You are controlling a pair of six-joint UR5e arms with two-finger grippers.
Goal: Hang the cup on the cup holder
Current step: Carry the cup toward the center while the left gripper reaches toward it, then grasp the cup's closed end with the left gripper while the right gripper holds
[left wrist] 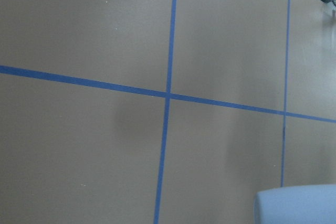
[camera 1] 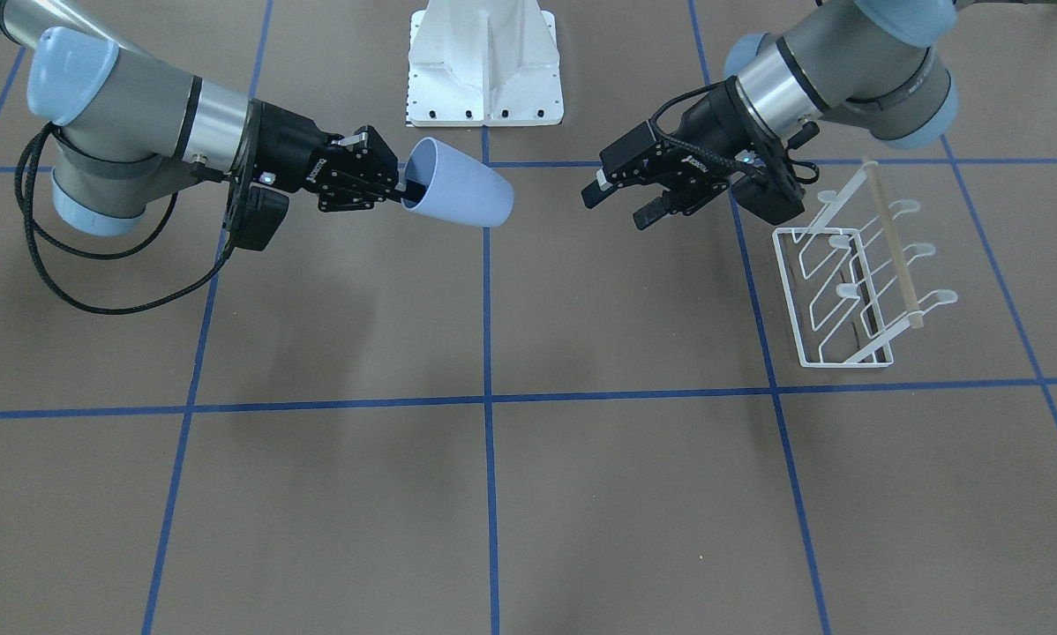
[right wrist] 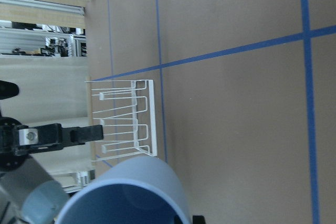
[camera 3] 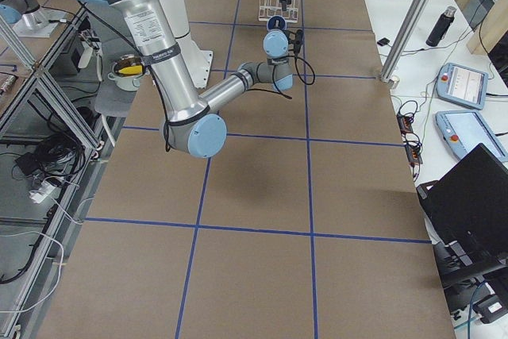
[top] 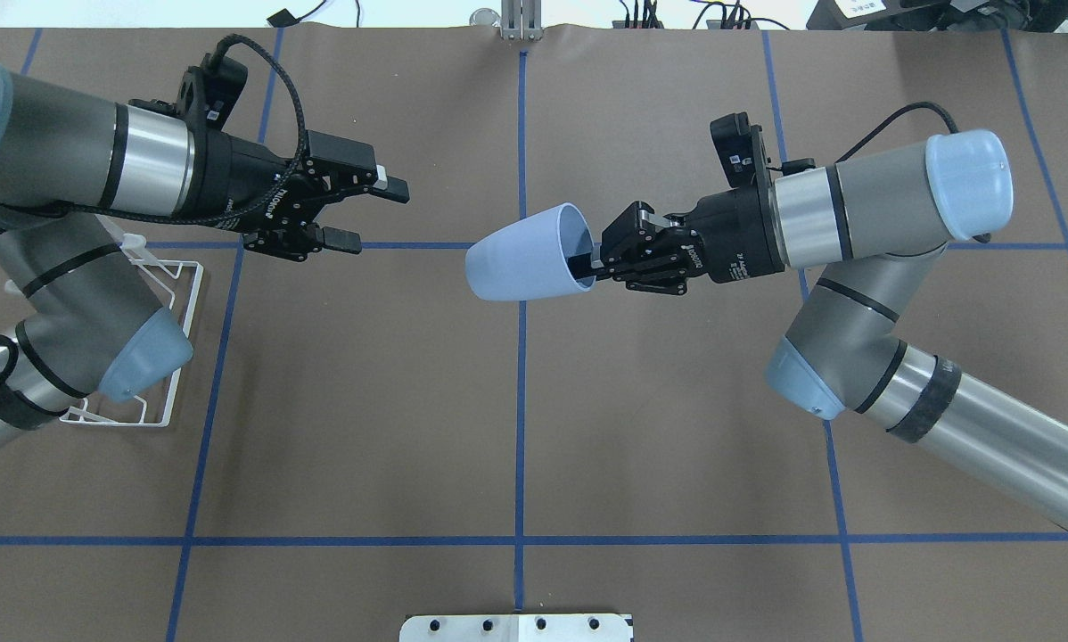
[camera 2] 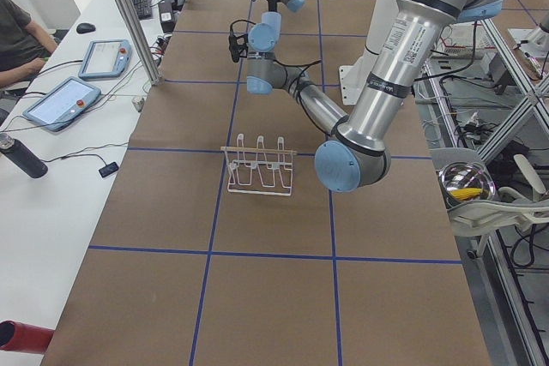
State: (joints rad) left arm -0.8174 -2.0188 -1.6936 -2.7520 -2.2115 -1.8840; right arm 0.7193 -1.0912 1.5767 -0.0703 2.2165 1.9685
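Handover looks like the step in hand. The cup [camera 1: 458, 190] hangs in the air over the middle of the table [camera 1: 493, 494], lying on its side. The right gripper [camera 1: 401, 187] pinches it at the rim, one of the fingers inside the mouth and one outside.

The cup's long axis runs along the table from arm to arm. Its closed narrow end points toward the left gripper [camera 1: 618, 207], and its mouth faces back at the right wrist. The left gripper's fingers are spread wide and hold nothing. They face the cup's base across an open gap and sit slightly farther from the robot than the cup's axis, so a small sideways correction seems needed before closing in.

The rack [camera 1: 849, 280] stands on the robot's left side, beyond the left gripper and partly under that arm's elbow in the overhead view, well apart from the cup. The left arm is much nearer to it. Its prongs lean away from the table's middle, so the cup's mouth would probably have to be turned round to meet one. The cup has open room on every side.
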